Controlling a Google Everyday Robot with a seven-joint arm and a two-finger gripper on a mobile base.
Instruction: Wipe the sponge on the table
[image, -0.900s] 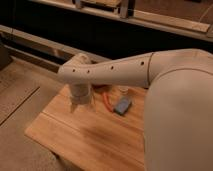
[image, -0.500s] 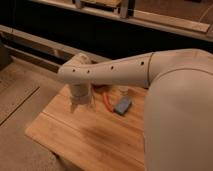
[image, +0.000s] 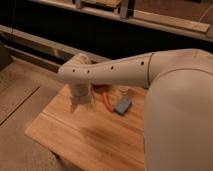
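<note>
Where the sponge lies: the sponge (image: 122, 105) is seen flat on the table (image: 95, 142), toward the far edge, with nothing resting on it.
Gripper position: the gripper (image: 83, 106) is pointed down, at or above the wood (how high cannot be told), near the sponge on its left in the camera view and apart from it.
Gripper state: it is part open. The sponge is not held by it.
Between the two: a thin orange stick (image: 106, 100) is laid on the wood between gripper and sponge, just beside the sponge.
Arm: the arm (image: 115, 72) is stretched across the table from the right of the view, and part of the far edge is hidden by it.
Step in hand: it is judged that two stages are fitted by this scene, a sponge about to be reached for and a sponge set down after wiping. The choice is not settled by what is shown.
Next move: no single move is settled. In either case the stick is judged to be something that must be kept clear of.
Containers: none can be made out. A small pale object (image: 122, 91) is seen just behind the sponge, too blurred to be named, and any contents cannot be told.
</note>
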